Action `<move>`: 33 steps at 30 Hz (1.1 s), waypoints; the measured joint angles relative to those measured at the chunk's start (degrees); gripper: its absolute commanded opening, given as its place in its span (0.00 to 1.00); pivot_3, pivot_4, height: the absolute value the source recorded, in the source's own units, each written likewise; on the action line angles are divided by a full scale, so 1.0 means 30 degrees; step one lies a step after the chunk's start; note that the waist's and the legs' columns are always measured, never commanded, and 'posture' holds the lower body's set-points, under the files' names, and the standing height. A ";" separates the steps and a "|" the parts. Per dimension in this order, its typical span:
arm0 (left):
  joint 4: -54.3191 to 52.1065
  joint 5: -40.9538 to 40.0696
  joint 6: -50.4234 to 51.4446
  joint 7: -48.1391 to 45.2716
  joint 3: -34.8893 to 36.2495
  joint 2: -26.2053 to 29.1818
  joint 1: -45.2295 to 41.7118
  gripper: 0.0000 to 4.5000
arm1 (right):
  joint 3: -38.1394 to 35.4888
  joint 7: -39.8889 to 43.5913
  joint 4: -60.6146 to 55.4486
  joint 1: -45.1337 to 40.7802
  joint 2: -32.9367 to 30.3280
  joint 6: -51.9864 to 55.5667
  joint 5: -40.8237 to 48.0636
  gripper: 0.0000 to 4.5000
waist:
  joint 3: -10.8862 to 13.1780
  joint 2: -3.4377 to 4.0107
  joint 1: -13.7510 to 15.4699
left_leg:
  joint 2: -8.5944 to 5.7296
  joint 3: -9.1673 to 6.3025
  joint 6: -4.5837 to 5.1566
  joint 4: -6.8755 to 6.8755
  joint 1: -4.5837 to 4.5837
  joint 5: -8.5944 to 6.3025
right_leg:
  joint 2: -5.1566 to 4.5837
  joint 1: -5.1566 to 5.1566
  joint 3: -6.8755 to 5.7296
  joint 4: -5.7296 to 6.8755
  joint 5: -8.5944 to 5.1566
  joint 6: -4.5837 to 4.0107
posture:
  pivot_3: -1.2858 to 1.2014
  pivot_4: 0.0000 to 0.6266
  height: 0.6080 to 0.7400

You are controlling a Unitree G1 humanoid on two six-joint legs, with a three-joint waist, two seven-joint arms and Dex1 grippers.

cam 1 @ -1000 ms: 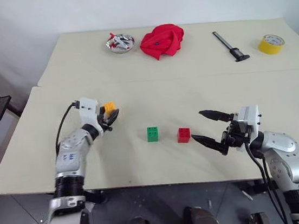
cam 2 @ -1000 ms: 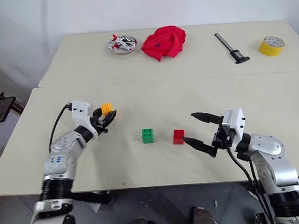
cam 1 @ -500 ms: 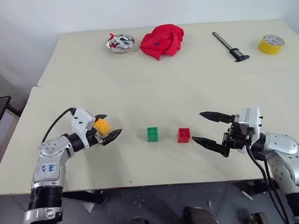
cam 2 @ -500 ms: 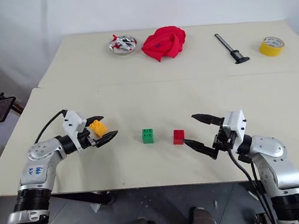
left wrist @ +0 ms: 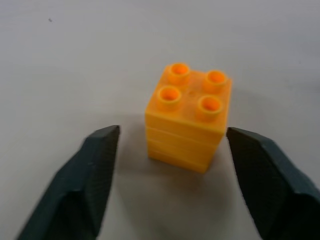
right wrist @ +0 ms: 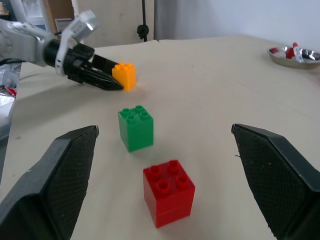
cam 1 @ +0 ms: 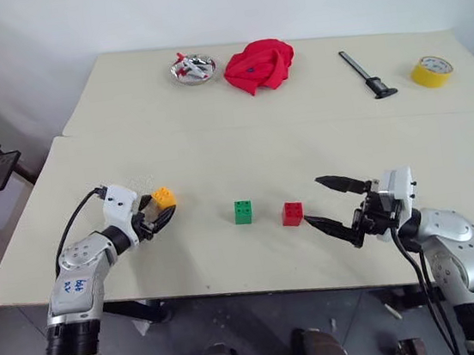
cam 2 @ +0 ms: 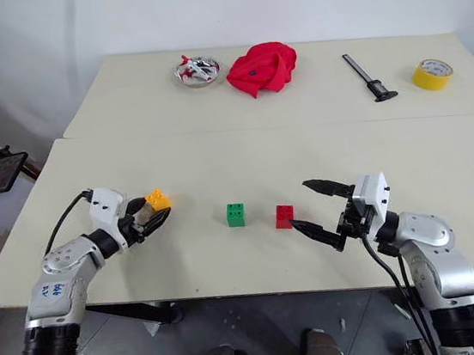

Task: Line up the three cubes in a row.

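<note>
The small items in the metal dish (cam 1: 191, 69) at upper centre are too small to identify. In the right wrist view, that dish (right wrist: 294, 54) is cut by the right edge.

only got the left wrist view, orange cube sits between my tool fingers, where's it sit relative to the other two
Observer: The orange cube stands on the table, left of the green cube, with a wide gap and slightly farther back.
Operator: and red
Observer: The red cube stands just right of the green one, apart from it.
Operator: right tool busy
Observer: No, the right tool is open and holds nothing, hovering just right of the red cube.
</note>
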 measured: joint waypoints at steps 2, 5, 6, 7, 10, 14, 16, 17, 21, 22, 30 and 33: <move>0.0495 0.0001 -0.0379 -0.0159 -0.0020 -0.0005 -0.0246 0.50 | 0.0006 0.0010 0.0001 -0.0038 0.0000 0.0001 0.0000 1.00 | 0.0000 -0.0001 -0.0023 | 0.0001 0.0001 0.0000 -0.0011 0.0000 -0.0001 | 0.0000 0.0000 -0.0005 -0.0003 0.0000 0.0001 | 0.52 0.24 1.00; 0.1658 0.0030 -0.1598 -0.1562 -0.0396 0.0322 -0.0969 0.33 | 0.0040 0.0017 0.0038 0.0011 0.0001 0.0007 -0.0002 1.00 | 0.0000 -0.0001 -0.0026 | 0.0002 -0.0001 -0.0003 -0.0017 -0.0004 -0.0002 | 0.0004 -0.0001 -0.0025 -0.0004 0.0000 0.0001 | 0.52 0.24 1.00; 0.1777 -0.0015 -0.1861 -0.2009 -0.0392 0.0567 -0.0998 0.34 | 0.0040 0.0016 0.0038 0.0060 0.0000 0.0007 -0.0003 1.00 | 0.0000 0.0000 -0.0032 | 0.0002 0.0001 -0.0003 -0.0017 -0.0002 -0.0002 | 0.0004 -0.0001 -0.0023 -0.0004 0.0000 0.0001 | 0.52 0.24 1.00; 0.1980 -0.0127 -0.2133 -0.2714 -0.0378 0.0935 -0.1011 0.34 | 0.0040 0.0014 0.0038 0.0129 0.0000 0.0007 -0.0003 1.00 | 0.0000 0.0000 -0.0041 | 0.0002 0.0004 -0.0003 -0.0019 0.0000 -0.0002 | 0.0005 -0.0001 -0.0023 -0.0003 0.0000 0.0001 | 0.52 0.24 1.00; 0.2280 -0.0812 -0.2985 -0.5495 -0.0318 0.2048 -0.1008 0.34 | 0.0039 -0.0003 0.0030 0.0455 0.0000 0.0012 -0.0003 1.00 | 0.0000 0.0000 -0.0087 | 0.0008 0.0005 -0.0004 -0.0021 -0.0001 -0.0002 | 0.0008 -0.0002 -0.0024 -0.0006 -0.0001 0.0000 | 0.52 0.24 1.00; 0.2424 -0.2051 -0.4782 -1.1451 -0.0776 0.3759 -0.1619 0.34 | -0.0059 0.0171 -0.0066 0.0908 -0.0388 0.0089 0.0039 1.00 | 0.0001 0.0002 -0.0037 | 0.0005 0.0014 -0.0004 -0.0016 -0.0013 -0.0002 | 0.0008 -0.0005 -0.0025 -0.0016 -0.0003 -0.0004 | 0.52 0.24 1.00; 0.3108 -0.2186 -0.6065 -1.3683 -0.1267 0.3968 -0.2700 0.34 | -0.0128 0.0387 -0.0069 0.0948 -0.0717 0.0129 0.0066 1.00 | -0.0003 0.0012 0.0077 | -0.0010 0.0012 0.0001 -0.0001 -0.0005 -0.0003 | 0.0001 0.0017 -0.0020 -0.0024 -0.0003 -0.0004 | 0.52 0.24 1.00; 0.3673 -0.2142 -0.6812 -1.4638 -0.1703 0.3828 -0.3349 0.34 | -0.0160 0.0500 -0.0080 0.0943 -0.0818 0.0134 0.0081 1.00 | -0.0003 0.0011 0.0083 | -0.0009 0.0012 0.0003 0.0001 -0.0006 -0.0002 | 0.0004 0.0031 -0.0023 -0.0046 -0.0003 -0.0004 | 0.52 0.24 1.00; 0.7019 -0.0849 -0.9267 -1.6642 -0.3745 0.2368 -0.5722 0.34 | -0.0431 0.0809 -0.0154 0.1402 -0.1322 0.0244 0.0202 1.00 | -0.0002 0.0010 0.0024 | -0.0012 0.0020 0.0010 -0.0003 -0.0003 -0.0003 | 0.0010 0.0034 -0.0034 -0.0041 -0.0003 -0.0003 | 0.52 0.24 1.00; 0.8494 -0.0260 -1.0043 -1.6683 -0.4202 0.1861 -0.6600 0.34 | -0.0499 0.0825 -0.0222 0.1488 -0.1429 0.0379 0.0251 1.00 | 0.0000 0.0007 0.0051 | -0.0011 0.0017 0.0014 0.0003 -0.0010 0.0000 | 0.0013 0.0034 -0.0047 -0.0044 -0.0002 -0.0003 | 0.52 0.24 1.00; 1.4806 0.1657 -1.3887 -1.7268 -0.4994 0.0800 -0.9059 0.34 | -0.0871 0.0417 -0.1501 0.2528 -0.1457 0.0579 0.0487 1.00 | 0.0002 0.0002 -0.0352 | -0.0004 0.0030 0.0023 -0.0028 -0.0011 -0.0004 | 0.0010 0.0019 -0.0057 -0.0050 0.0000 0.0002 | 0.52 0.24 1.00; 1.6087 0.1981 -1.4601 -1.7482 -0.5014 0.0772 -0.9454 0.34 | -0.1036 0.0205 -0.1946 0.3198 -0.1457 0.0585 0.0505 1.00 | 0.0006 -0.0006 -0.0335 | -0.0004 0.0026 0.0026 -0.0009 -0.0020 -0.0006 | 0.0008 0.0021 -0.0055 -0.0049 0.0000 0.0003 | 0.52 0.24 1.00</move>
